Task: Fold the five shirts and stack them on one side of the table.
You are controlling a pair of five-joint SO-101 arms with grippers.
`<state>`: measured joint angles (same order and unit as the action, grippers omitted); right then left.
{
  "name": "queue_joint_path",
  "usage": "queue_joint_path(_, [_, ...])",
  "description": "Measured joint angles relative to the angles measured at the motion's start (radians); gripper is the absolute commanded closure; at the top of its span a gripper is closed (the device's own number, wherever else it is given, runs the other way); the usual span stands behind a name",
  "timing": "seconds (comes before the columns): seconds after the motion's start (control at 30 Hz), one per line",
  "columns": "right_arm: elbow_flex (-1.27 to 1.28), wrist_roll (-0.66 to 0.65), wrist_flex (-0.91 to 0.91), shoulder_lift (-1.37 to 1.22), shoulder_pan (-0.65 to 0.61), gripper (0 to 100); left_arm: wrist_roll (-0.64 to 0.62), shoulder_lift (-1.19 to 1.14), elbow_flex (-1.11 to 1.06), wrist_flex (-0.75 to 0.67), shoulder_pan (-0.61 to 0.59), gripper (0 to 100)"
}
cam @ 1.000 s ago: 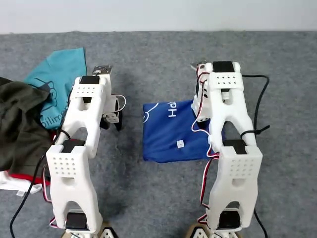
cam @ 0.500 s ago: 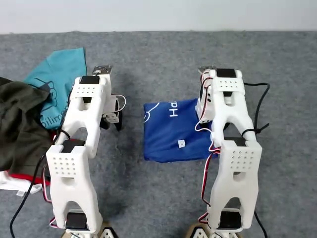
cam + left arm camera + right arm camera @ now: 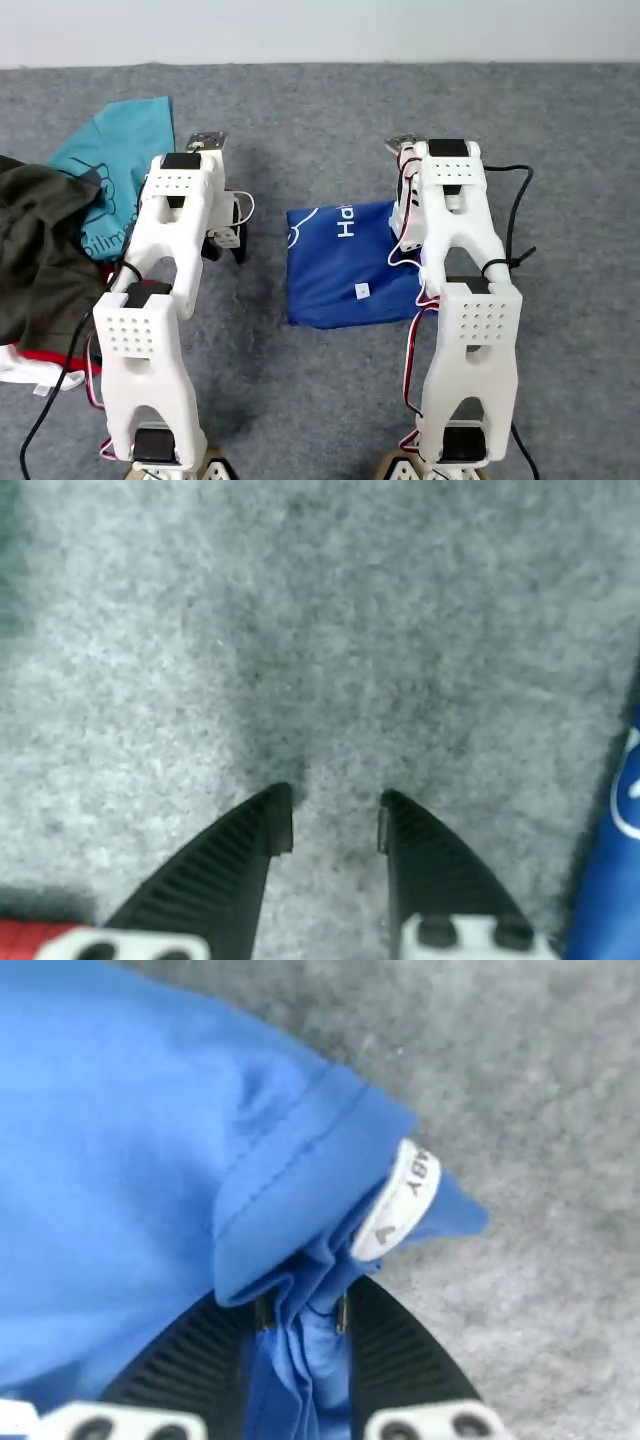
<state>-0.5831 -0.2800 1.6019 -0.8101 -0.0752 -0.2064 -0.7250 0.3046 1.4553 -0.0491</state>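
Note:
A folded blue shirt [image 3: 345, 265] lies in the middle of the grey table, its right edge under the right arm. My right gripper [image 3: 300, 1318] is shut on a bunched edge of the blue shirt [image 3: 150, 1140], near its white collar label [image 3: 400, 1200]. My left gripper [image 3: 333, 825] stands open just over bare grey felt, with a strip of the blue shirt [image 3: 615, 880] off to one side. A pile at the table's left holds a teal shirt [image 3: 115, 160], a dark olive shirt [image 3: 35, 250] and red and white cloth [image 3: 25, 362].
The grey felt table [image 3: 300, 120] ends at a pale wall along the far edge. Black cables [image 3: 515, 215] hang off the right arm. Bare felt stretches along the back and to the right of the right arm.
The right arm moved down a little and closed its gripper on the blue shirt's edge. The left arm has not moved.

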Motion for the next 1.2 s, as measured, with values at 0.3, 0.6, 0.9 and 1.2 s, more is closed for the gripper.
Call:
queue_joint_path(0.3, [-0.258,0.046,-0.155,-0.110,0.074,98.8,0.000,0.000,0.000,0.000,0.000,87])
queue_joint_path(0.6, [-0.549,0.339,-0.216,-0.290,0.295,98.8,0.000,0.000,0.000,0.000,0.000,87])
queue_joint_path(0.9, [-0.724,0.479,0.149,-0.296,0.600,98.8,0.000,0.000,0.000,0.000,0.000,87])
queue_joint_path(1.2, [-0.405,0.517,0.152,-0.264,0.761,98.8,0.000,0.000,0.000,0.000,0.000,87])
